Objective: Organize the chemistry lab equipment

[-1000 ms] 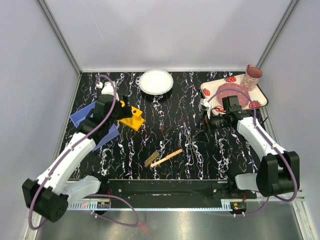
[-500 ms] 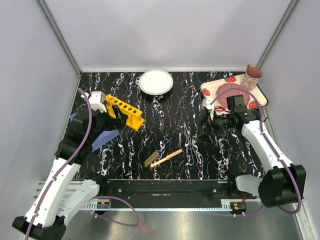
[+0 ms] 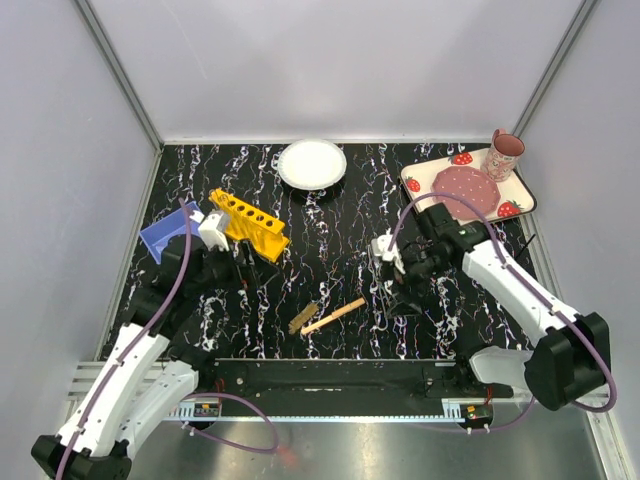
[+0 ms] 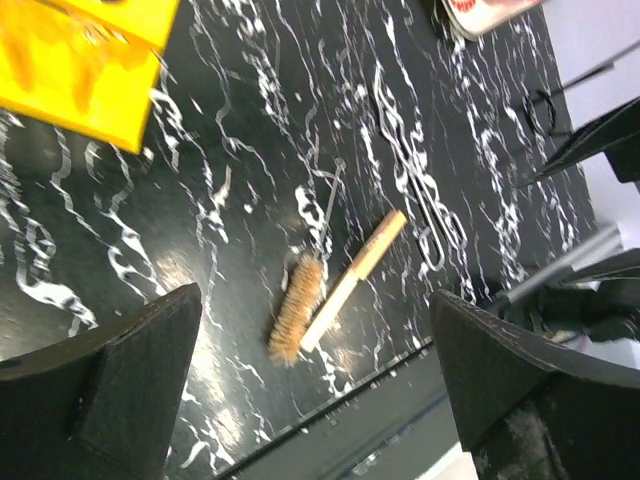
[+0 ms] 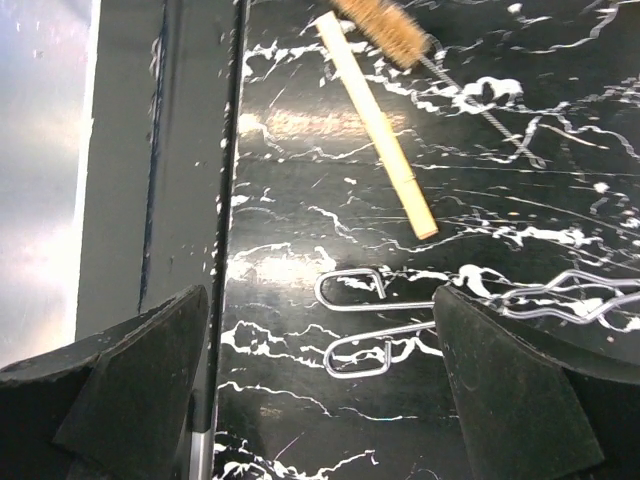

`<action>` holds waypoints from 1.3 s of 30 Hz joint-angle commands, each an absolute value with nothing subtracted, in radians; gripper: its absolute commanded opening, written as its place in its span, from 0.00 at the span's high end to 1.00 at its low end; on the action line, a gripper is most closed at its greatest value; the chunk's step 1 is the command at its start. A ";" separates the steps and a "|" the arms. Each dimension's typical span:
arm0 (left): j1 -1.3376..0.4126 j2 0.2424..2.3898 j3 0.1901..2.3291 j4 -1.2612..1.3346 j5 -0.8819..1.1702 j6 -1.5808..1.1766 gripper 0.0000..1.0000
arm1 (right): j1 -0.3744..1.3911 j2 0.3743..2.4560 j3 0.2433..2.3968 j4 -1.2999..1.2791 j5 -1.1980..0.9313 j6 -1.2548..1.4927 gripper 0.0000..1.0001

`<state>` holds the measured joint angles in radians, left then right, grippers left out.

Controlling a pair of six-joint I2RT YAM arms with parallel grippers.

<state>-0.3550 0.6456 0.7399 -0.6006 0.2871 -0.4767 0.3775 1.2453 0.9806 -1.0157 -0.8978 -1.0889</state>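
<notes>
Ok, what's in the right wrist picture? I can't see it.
A pale wooden stick lies on a black marbled table, a brown brush beside its top end, bent wire tongs below. The open right gripper frames them.

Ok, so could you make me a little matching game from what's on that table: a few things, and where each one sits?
Things:
1. yellow rack
2. white plate
3. pink cup
4. brown brush

Places:
A. on the strawberry tray, far right corner
B. next to the pale wooden stick, towards the near edge
C. left side of the table
D. far edge, about the middle

Pairs: 1-C, 2-D, 3-A, 4-B.
</notes>
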 commanded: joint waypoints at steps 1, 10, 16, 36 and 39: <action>-0.350 0.678 0.683 -0.526 0.462 -0.552 0.01 | 0.456 1.278 0.976 -0.959 -0.825 -1.095 0.00; -0.727 0.977 0.733 -0.517 0.198 -0.635 0.06 | 0.469 1.290 0.937 -0.853 -0.845 -0.927 0.00; -0.899 1.351 0.934 -0.633 -0.069 -0.586 0.17 | 0.366 1.197 0.856 -0.787 -0.851 -0.884 0.00; -0.982 1.704 1.029 -0.654 -0.133 -0.540 0.60 | 0.183 1.100 0.816 -0.747 -0.933 -0.847 0.00; -0.982 1.697 1.005 -0.640 -0.141 -0.552 0.76 | 0.181 1.097 0.811 -0.749 -0.931 -0.848 0.00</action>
